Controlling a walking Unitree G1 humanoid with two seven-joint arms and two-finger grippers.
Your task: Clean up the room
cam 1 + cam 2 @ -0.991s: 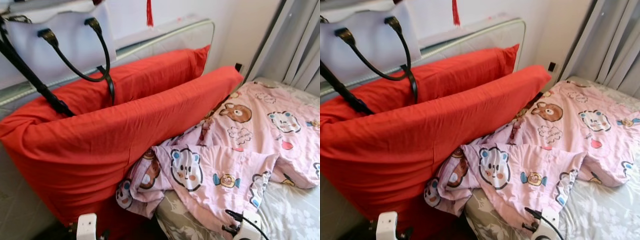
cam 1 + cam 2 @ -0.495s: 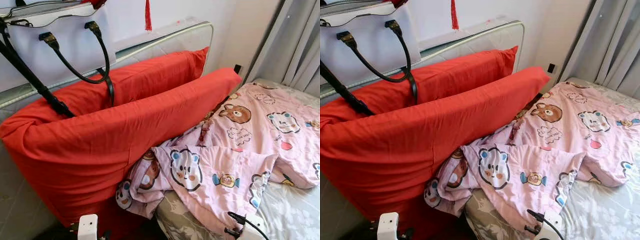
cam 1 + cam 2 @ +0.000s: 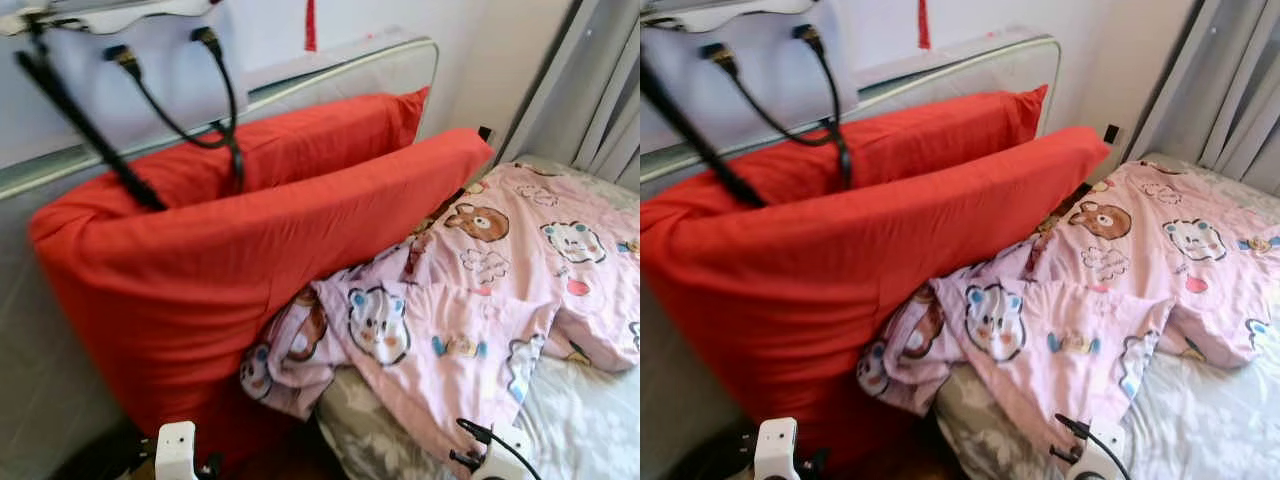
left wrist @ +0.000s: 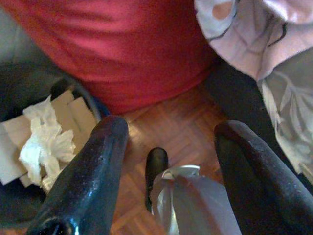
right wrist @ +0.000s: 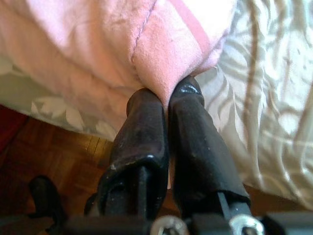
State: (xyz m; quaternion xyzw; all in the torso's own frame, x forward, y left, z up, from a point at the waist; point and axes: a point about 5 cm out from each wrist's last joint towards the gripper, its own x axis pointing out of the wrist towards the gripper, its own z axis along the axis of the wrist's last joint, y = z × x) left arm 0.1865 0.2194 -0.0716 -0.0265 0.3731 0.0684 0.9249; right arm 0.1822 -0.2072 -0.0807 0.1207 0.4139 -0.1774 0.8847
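Observation:
A crumpled pink cartoon-print blanket [image 3: 470, 300] lies over the bed's near corner, one end hanging off the edge. My right gripper [image 5: 167, 93] is shut, with a fold of the blanket's pink edge [image 5: 161, 54] pinched between its fingertips, just above the grey floral sheet [image 5: 254, 98]. My left gripper [image 4: 171, 128] hangs open and empty above the wooden floor, beside the red cushion [image 4: 122, 44]. One long red cushion [image 3: 250, 250], folded double, leans against the headboard [image 3: 340, 75]. A white handbag [image 3: 140, 70] with black handles sits above the cushion.
A dark bin [image 4: 14, 98] holding cardboard and crumpled white paper [image 4: 44, 147] stands on the parquet floor [image 4: 181, 122] at the foot of the cushion. Grey curtains [image 3: 600, 90] hang at the far right. The grey floral sheet [image 3: 590, 420] shows beyond the blanket.
The head camera has shifted, so the whole picture slid a little to the right. Cushion, bag and blanket keep their places.

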